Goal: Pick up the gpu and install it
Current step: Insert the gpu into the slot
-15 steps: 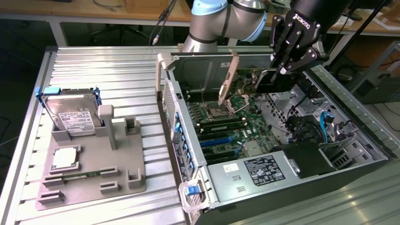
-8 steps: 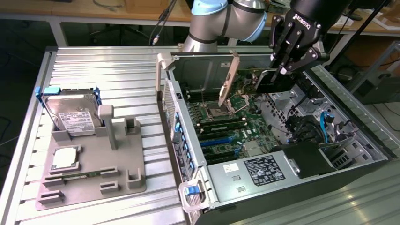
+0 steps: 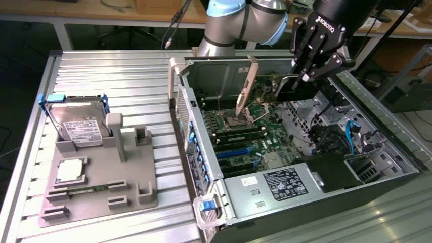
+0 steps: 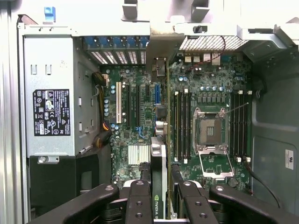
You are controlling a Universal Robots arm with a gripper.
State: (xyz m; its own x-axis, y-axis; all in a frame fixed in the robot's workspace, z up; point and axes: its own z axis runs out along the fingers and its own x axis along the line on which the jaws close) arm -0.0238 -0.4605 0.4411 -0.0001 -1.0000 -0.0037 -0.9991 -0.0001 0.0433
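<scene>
Clamping the gpu (image 4: 159, 161) edge-on, the gripper (image 4: 161, 198) has its fingers (image 4: 139, 196) narrowed onto both card faces; the finger bases are cut off by the frame edge. The card hides whatever slot lies under it, so contact with the motherboard (image 4: 135, 116) can't be told. Beyond it are the CPU socket (image 4: 209, 130) and the power supply (image 4: 51, 112). In the exterior view the gpu is over the open computer case (image 3: 185, 116), with its bracket (image 3: 248, 83) upright. The hard drive (image 3: 81, 129) stands in the grey holder (image 3: 101, 197), well apart, on the exterior view's left.
</scene>
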